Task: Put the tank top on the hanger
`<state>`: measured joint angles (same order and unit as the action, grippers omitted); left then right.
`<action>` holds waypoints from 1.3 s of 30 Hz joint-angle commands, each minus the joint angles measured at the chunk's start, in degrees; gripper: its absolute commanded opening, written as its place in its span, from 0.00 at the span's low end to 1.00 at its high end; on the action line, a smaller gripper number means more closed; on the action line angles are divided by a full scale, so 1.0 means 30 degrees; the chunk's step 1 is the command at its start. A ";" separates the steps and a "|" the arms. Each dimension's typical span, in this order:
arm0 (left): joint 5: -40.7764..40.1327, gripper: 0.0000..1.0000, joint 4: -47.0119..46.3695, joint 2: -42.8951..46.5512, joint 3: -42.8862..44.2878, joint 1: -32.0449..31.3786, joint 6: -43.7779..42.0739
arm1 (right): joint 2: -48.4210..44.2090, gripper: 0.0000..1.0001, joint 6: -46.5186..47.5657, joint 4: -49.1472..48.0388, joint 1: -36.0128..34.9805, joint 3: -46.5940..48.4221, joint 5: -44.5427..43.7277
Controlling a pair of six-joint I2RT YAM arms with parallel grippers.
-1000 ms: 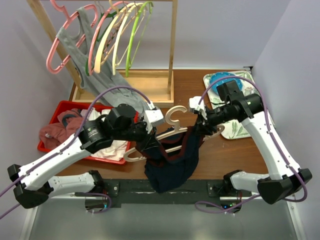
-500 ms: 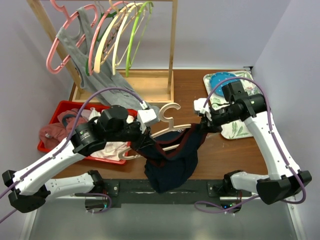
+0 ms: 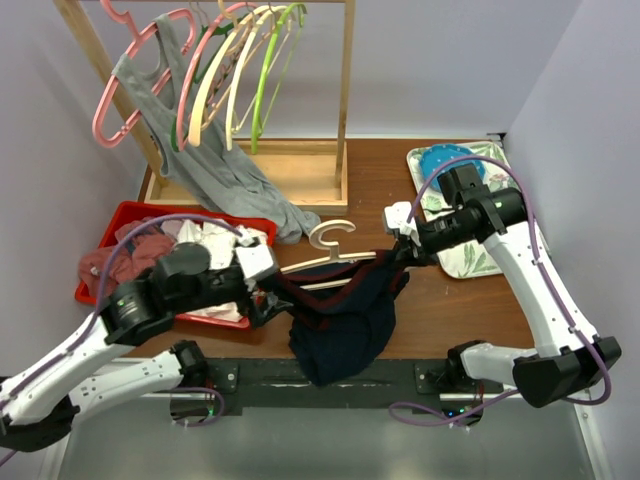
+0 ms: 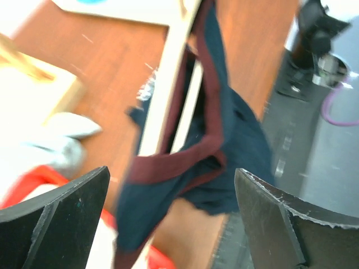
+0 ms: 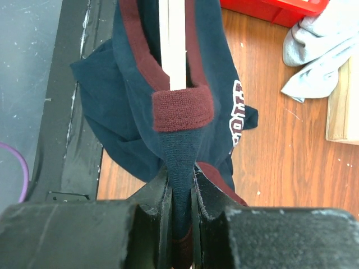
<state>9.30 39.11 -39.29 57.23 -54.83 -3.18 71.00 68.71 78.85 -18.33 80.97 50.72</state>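
One tank top [image 3: 345, 315], one tan hanger [image 3: 335, 257] and two arms are seen over the brown table [image 3: 460, 300]. On the wooden rack [image 3: 345, 90] at the back, two pink hangers [image 3: 120, 90], two pale yellow ones [image 3: 225, 80] and two green ones [image 3: 275, 65] can be counted, though they overlap. A single grey tank top [image 3: 195, 160] is hung on the leftmost pink hanger. One red bin [image 3: 110, 225] of mixed clothes is set at the left and one patterned tray [image 3: 465, 255] at the right.

The tank top is dark navy with dark red trim, and pale lettering [image 5: 238, 112] is seen on the fabric. It is held at the middle of the table near the front edge. One strap is looped over the hanger's end, and the body is bunched and hung below it.

The right gripper [image 3: 402, 250] is reached in from the right, and its fingers [image 5: 162, 196] are clamped tightly on the strap just past the hanger's tip. The left gripper [image 3: 265, 290] is held at the hanger's other end, pointed along it. Its fingers [image 4: 61, 213] are spread wide, with nothing gripped between them.
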 commanded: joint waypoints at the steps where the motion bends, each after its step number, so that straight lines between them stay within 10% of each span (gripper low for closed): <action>1: -0.1928 1.00 -0.0703 0.1669 0.0141 -0.0064 -0.2423 | 0.0004 0.00 0.0975 0.3541 0.0045 -0.0153 0.1726; 12: -0.1109 0.97 -0.0294 -0.0524 -0.0123 -0.0064 -0.3685 | -0.0288 0.00 0.0975 0.3541 -0.0101 -0.0329 0.1961; 15: -0.0787 0.81 0.0057 -0.1110 -0.0035 -0.0064 -0.3599 | -0.0463 0.00 0.0975 0.3541 -0.0073 -0.0447 0.1786; 19: -0.1019 0.06 0.0379 -0.1289 0.0024 -0.0035 -0.3072 | -0.0435 0.00 0.1150 0.3541 -0.0073 -0.0593 0.1756; 24: -0.1986 0.00 0.0555 -0.1258 0.0519 -0.0005 0.0168 | 0.0120 0.01 0.0684 0.3512 -0.0044 0.0020 0.1873; 28: -0.1694 0.00 0.0849 -0.0822 0.0465 -0.0005 0.3924 | 0.0590 0.62 -0.2329 0.1675 0.0599 0.1511 0.2164; 31: -0.1664 0.00 0.0528 0.0144 -0.0588 -0.0005 0.7029 | 0.0357 0.84 -0.6278 -0.1566 0.1624 0.2041 0.2488; 39: -0.5581 0.00 0.0410 0.2985 -0.3955 -0.0005 1.4444 | -0.0551 0.99 -1.6307 -1.0511 0.4699 0.1139 -0.0236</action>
<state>1.54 42.39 -33.28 48.69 -55.16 24.95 71.37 36.34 62.22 -6.96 85.06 53.08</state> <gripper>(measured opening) 0.132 0.984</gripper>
